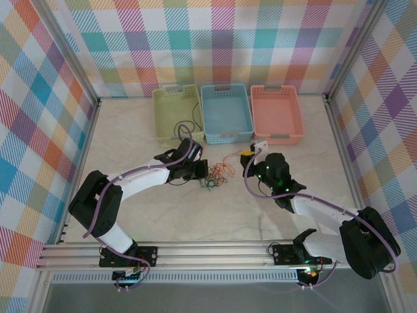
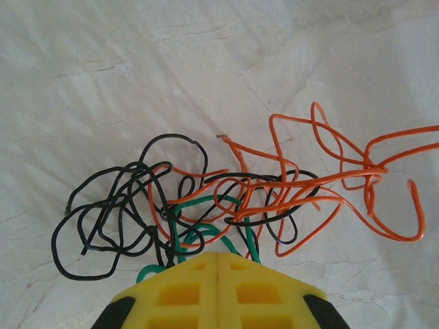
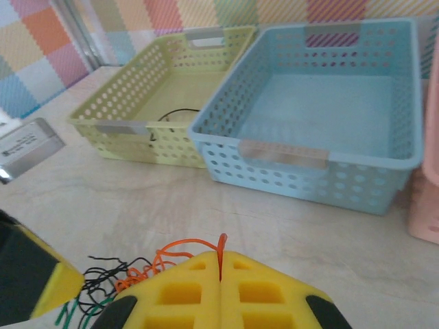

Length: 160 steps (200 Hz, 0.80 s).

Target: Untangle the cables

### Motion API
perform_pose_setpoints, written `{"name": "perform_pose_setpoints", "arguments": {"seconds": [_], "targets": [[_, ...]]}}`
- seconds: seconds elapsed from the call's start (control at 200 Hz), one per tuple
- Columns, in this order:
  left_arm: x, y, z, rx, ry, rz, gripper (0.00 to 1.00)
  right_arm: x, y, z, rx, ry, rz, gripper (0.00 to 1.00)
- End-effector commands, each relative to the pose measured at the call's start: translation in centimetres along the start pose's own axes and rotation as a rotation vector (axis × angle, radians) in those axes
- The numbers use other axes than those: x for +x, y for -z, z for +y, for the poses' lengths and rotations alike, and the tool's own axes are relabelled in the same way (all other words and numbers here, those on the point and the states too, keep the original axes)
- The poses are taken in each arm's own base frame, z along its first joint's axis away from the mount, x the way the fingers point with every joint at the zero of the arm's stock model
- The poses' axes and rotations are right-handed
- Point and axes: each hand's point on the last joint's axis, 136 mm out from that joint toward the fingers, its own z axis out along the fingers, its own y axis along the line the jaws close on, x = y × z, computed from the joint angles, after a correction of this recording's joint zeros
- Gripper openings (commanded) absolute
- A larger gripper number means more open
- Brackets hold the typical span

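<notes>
Tangled cables (image 1: 215, 175) on the white table (image 1: 208, 215), near the green basket (image 1: 176, 91) and blue basket (image 1: 226, 88). Right at the tip of the left gripper (image 2: 217, 259), fingers pressed together, green and black loops slipping under them; cannot tell if any pinched. Right gripper (image 3: 221, 262) closed tight on one orange cable (image 3: 221, 241), rest of the pile just beside it, low on its left.

Cables (image 2: 241, 184): glossy plastic-sheathed wire, just ahead of left fingers (image 2: 199, 271), which are matt yellow moulded plastic. Tabletop (image 2: 137, 68) beneath: matt, stone-like, hairline-cracked.
</notes>
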Motion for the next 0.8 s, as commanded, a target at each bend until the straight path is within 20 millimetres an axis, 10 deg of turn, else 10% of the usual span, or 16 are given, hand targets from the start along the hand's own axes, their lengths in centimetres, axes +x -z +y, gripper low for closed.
{"name": "perform_pose_setpoints", "arguments": {"seconds": [0.0,0.07,0.185,0.28,0.795], "targets": [[-0.7,1.3,-1.4,0.032,-0.006,-0.034,0.00,-0.9,0.9,-1.2,0.059,-0.025,-0.054,0.00],[-0.7,1.6,-2.3,0.084,-0.020,-0.041,0.00,-1.2,0.9,0.6,-0.058,-0.024,-0.063,0.00],[-0.6,1.9,-3.7,0.159,-0.038,-0.049,0.57,-0.9,0.3,3.9,-0.239,-0.012,-0.007,0.00],[-0.5,1.8,-4.4,0.190,-0.053,-0.045,0.72,-0.7,0.1,4.9,-0.303,-0.019,-0.002,0.00],[-0.9,0.8,-0.8,0.100,0.138,-0.040,0.65,-1.6,2.3,5.8,-0.358,0.039,-0.069,0.00]]}}
